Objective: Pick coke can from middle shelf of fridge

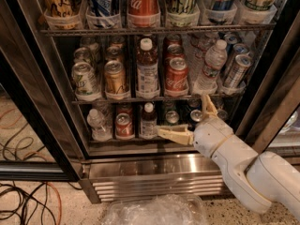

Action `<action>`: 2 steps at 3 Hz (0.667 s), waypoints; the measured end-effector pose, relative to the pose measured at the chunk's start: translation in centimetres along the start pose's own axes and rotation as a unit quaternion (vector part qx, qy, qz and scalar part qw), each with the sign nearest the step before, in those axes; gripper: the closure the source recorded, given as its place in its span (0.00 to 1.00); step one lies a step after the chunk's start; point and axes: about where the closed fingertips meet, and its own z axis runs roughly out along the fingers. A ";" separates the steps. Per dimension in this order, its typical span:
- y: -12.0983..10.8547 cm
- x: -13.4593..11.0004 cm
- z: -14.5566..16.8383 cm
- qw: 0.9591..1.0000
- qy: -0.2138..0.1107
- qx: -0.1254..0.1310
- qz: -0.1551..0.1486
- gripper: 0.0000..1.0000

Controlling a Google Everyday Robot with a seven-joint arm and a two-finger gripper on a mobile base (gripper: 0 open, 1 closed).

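Note:
The coke can (176, 77), short and red with white script, stands at the front of the middle shelf (93, 100) of the open fridge (140, 165), right of centre, in a white cup-tray. Another red can stands behind it. My gripper (182, 115) is open, below and slightly right of the can, in front of the bottom shelf. One finger (172, 135) points left and the other (208, 106) points up, its tip at the middle shelf's front edge. It holds nothing.
On the middle shelf are a juice bottle (147, 70) left of the coke can, a gold-tan can (116, 78), a pale green can (84, 80), a water bottle (211, 64) and slanted cans. Tall cans, one a red Coca-Cola (143, 1), line the rack above. Crumpled plastic (154, 211) and cables (28, 205) lie on the floor.

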 end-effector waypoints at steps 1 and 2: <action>-1.2 -0.4 0.3 1.000 -0.003 0.021 -0.004 0.00; -2.6 -0.4 0.5 1.000 -0.001 0.026 0.000 0.00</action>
